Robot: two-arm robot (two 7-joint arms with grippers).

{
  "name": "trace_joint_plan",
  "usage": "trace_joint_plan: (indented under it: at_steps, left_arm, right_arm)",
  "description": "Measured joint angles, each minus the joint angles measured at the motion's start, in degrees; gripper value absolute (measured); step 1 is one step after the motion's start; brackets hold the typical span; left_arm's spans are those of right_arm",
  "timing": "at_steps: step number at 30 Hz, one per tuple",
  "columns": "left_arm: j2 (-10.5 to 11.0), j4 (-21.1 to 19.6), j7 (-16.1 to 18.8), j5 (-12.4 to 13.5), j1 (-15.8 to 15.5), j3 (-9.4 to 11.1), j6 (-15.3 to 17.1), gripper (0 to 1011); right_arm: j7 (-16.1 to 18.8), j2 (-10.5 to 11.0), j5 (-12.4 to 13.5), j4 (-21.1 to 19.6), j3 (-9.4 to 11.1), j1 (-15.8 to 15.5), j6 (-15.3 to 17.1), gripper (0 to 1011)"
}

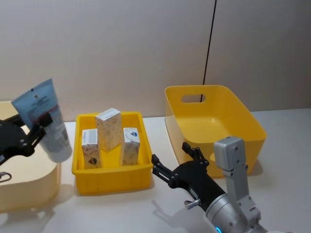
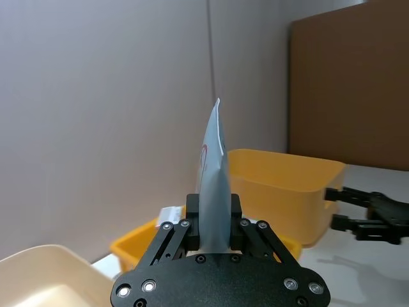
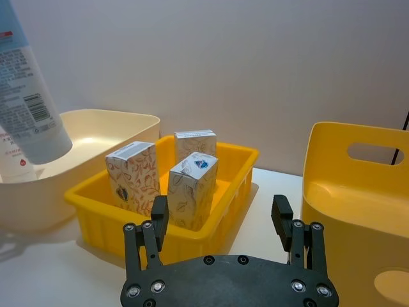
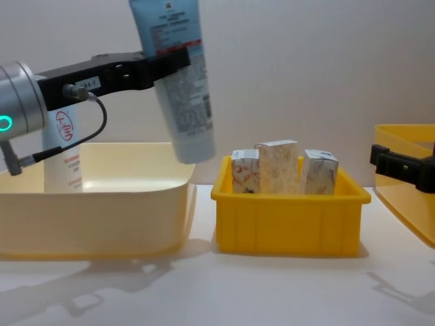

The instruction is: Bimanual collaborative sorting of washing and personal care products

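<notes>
Left claw point(image 1: 30, 132), at nine o'clock, is clamped on a blue-white tube point(image 1: 46, 119), cap down over the cream bin point(image 4: 102, 204), likely being carried away from a second tube point(image 4: 62, 146) standing inside. Right claw point(image 1: 170, 154), at five o'clock, gapes wide and empty. Three cartons point(image 1: 108, 128) stand in the yellow tray point(image 1: 112, 182) at centre. Two tubes in all.

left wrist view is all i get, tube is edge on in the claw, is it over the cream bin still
Observer: yes, the tube in the left claw hangs tilted, cap down, over the cream bin's end nearest the small yellow bin.
Operator: anything in that bin still
Observer: one white tube with red marks stands upright toward its left end.
Operator: and the right claw
Observer: the right claw is open and empty, just right of the small yellow bin's near corner.
</notes>
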Motion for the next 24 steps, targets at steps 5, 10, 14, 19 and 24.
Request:
trace_joint_plan:
  at_steps: [5,10,14,19,24]
  left_arm:
    - [0.3,0.1,-3.3,-1.5,-0.5,1.0,0.3,246]
    - [0.4,0.6,-7.1,-2.9,-1.3,2.4,0.7,248]
    - [0.3,1.1,-9.6,-3.6,-1.9,3.7,1.0,246]
    - [0.0,1.7,-12.3,-4.3,-2.5,5.2,1.3,248]
    - [-0.1,2.1,-13.7,-4.3,-2.9,6.7,1.5,246]
  right_arm:
    - [0.0,0.0,0.0,0.0,0.0,0.0,0.0,1004]
    - [0.0,0.0,0.0,0.0,0.0,0.0,0.0,1004]
    - [0.0,0.0,0.0,0.0,0.0,0.0,0.0,1004]
    - [0.0,0.0,0.0,0.0,0.0,0.0,0.0,1004]
    - [0.0,0.0,0.0,0.0,0.0,0.0,0.0,1002]
